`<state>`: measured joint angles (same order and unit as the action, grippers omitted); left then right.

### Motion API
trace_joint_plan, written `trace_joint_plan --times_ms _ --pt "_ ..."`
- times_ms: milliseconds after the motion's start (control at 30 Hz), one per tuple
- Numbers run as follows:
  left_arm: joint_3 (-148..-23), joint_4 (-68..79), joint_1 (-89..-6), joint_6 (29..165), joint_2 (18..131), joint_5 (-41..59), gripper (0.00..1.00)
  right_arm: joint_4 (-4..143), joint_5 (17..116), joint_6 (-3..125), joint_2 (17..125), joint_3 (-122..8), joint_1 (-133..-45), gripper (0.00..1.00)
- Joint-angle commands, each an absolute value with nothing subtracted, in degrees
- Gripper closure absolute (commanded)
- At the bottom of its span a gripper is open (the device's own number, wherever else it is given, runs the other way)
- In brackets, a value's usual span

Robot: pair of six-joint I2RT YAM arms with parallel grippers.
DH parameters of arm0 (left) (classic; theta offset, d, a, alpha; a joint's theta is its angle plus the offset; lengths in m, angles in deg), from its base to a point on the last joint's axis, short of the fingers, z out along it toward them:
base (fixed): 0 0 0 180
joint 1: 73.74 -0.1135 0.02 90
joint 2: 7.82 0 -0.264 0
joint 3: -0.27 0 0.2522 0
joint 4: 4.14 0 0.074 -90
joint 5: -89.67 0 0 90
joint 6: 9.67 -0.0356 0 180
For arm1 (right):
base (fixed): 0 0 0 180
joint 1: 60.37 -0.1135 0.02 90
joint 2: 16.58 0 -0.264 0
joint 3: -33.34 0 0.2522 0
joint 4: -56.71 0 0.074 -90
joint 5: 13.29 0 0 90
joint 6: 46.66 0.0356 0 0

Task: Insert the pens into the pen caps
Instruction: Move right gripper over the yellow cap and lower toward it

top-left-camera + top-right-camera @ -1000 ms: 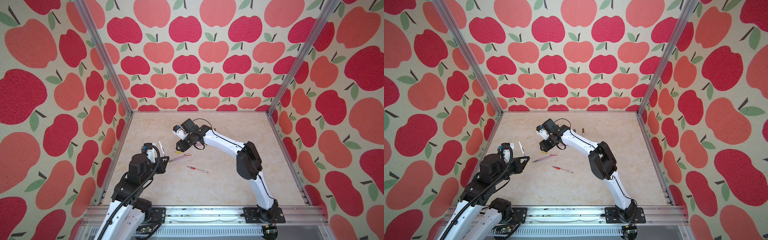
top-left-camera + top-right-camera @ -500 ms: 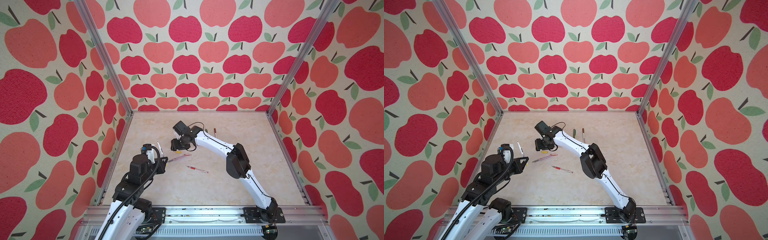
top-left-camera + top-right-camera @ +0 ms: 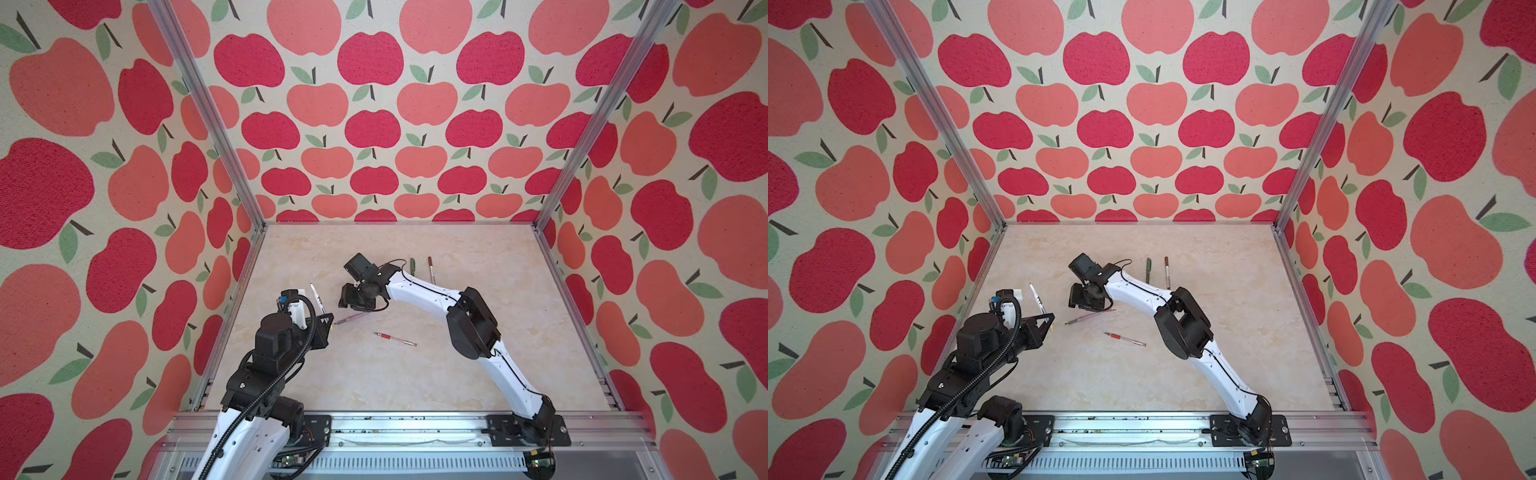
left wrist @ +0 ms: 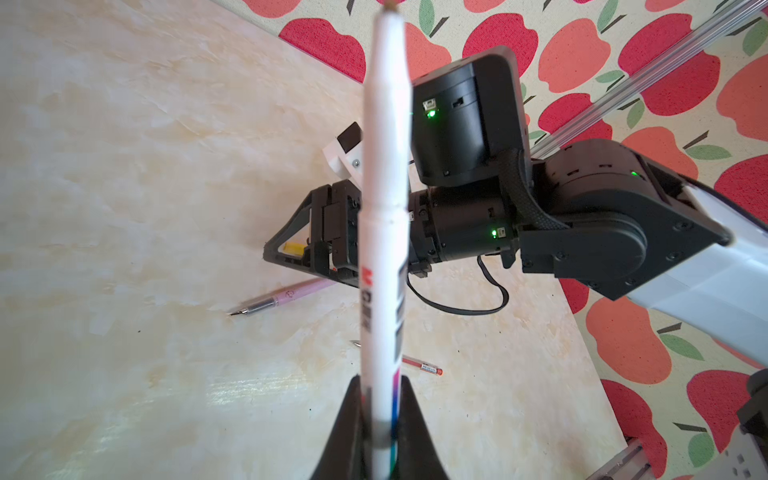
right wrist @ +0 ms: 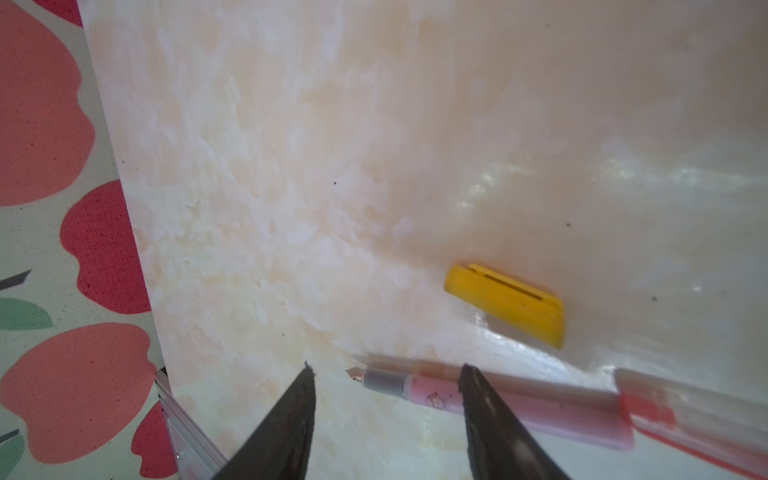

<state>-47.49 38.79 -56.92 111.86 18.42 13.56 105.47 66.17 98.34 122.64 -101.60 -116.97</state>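
My left gripper (image 3: 326,323) (image 4: 380,419) is shut on a white pen (image 3: 317,296) (image 3: 1037,297) (image 4: 384,208), which stands tilted up above the table. My right gripper (image 3: 350,301) (image 3: 1079,297) (image 5: 387,367) is open and hangs low over the table, with nothing between its fingers. A yellow pen cap (image 5: 505,305) (image 4: 294,248) lies on the table just beyond its fingertips. The pink pen (image 3: 353,318) (image 3: 1090,316) (image 5: 519,409) (image 4: 282,297) lies uncapped under that gripper. A red pen (image 3: 395,339) (image 3: 1125,339) (image 4: 419,365) lies nearer the front.
A dark green pen (image 3: 413,266) (image 3: 1148,268) and a brown-topped pen (image 3: 431,270) (image 3: 1167,272) lie side by side at the back, partly behind the right arm. Apple-patterned walls and metal posts (image 3: 253,199) close in the marbled table (image 3: 478,374).
My right gripper has swung left and toward the front, down over the pink pen. The left arm with the white pen has shifted slightly to the left.
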Motion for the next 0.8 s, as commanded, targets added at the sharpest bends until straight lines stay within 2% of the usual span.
trace_joint_plan --times_ms 0,533,767 --pt "-48.0 39.8 -57.2 111.0 18.3 12.7 1.00 104.1 65.5 99.8 124.5 -101.9 -115.9 0.42" --pt "-48.2 39.7 -57.5 110.4 18.9 12.6 1.00 104.8 65.5 97.7 126.9 -103.7 -114.1 0.42" --pt "-48.4 39.9 -57.4 110.3 18.8 12.7 1.00 108.6 68.6 91.5 127.8 -108.3 -113.7 0.42"
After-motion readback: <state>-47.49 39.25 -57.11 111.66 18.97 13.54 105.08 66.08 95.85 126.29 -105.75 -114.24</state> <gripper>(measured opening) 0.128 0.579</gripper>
